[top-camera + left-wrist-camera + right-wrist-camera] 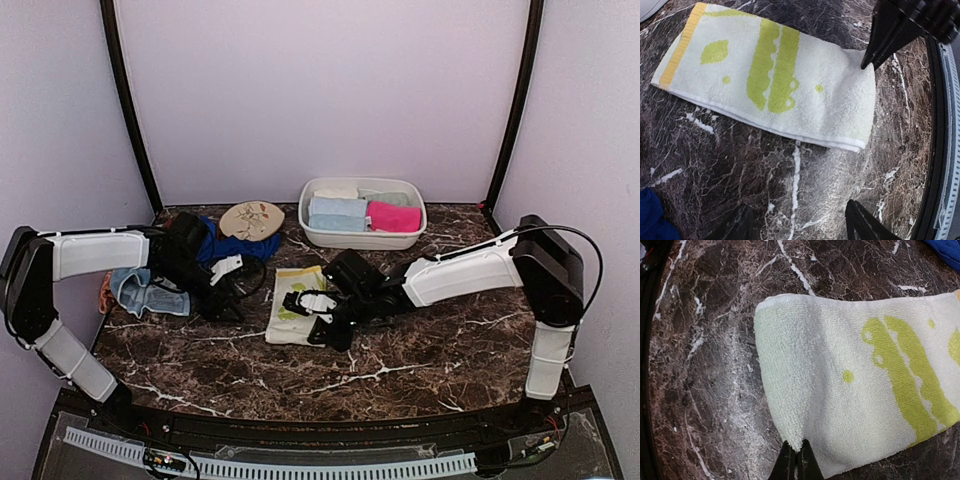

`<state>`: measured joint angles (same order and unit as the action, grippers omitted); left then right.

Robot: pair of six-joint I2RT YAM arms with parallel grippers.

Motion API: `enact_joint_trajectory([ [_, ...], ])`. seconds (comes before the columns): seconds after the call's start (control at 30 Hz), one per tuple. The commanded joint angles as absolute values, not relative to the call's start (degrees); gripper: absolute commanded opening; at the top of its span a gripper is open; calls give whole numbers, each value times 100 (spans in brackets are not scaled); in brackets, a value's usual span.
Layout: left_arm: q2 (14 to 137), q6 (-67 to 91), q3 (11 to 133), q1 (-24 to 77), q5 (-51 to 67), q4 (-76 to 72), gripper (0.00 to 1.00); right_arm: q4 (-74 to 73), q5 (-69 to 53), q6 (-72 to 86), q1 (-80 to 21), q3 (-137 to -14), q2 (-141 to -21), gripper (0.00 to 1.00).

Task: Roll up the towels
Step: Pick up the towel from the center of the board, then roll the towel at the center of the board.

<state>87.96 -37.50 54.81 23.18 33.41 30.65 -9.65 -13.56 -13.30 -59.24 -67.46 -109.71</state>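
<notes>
A folded cream towel with yellow-green patches (293,305) lies flat on the marble table. My right gripper (795,457) is shut on the near corner of this towel (855,380), and a small tuft of cloth is pinched between the fingertips. From above, the right gripper (322,332) sits at the towel's near right corner. My left gripper (800,225) is open over bare marble, a short way from the towel's long edge (770,80) and not touching it. The top view puts the left gripper (232,300) left of the towel.
A white basin (362,238) at the back holds rolled towels, among them a pink one (393,216) and a pale blue one (337,212). A royal blue towel (235,245), a pale blue towel (150,293) and an oval floral disc (251,220) lie at the back left.
</notes>
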Motion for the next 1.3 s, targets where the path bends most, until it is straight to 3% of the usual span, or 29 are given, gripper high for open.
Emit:
enact_joint_trajectory([
  [0.0, 8512, -3923, 5310, 2655, 3680, 3249, 65, -1546, -2884, -583, -5606, -7083, -11226, 0],
  [0.57, 8640, -3963, 4945, 4205, 3240, 2167, 66, -1635, -5527, 720, -4920, -7716, -12103, 0],
  [0.8, 8917, -4004, 4951, 4367, 2757, 1600, 62, -2125, -5808, 765, -4882, -8071, -12510, 0],
  [0.9, 9122, -4021, 5069, 4370, 2733, 1586, 55, -2126, -5829, 834, -4854, -8115, -12565, 0],
  [1.13, 9547, -3889, 5301, 4360, 2681, 1850, 7, -2056, -5919, 915, -4816, -8147, -12590, 0],
  [1.27, 9695, -3739, 5309, 4320, 2689, 1862, 3, -1797, -5946, 1055, -4809, -8046, -12537, 0],
])
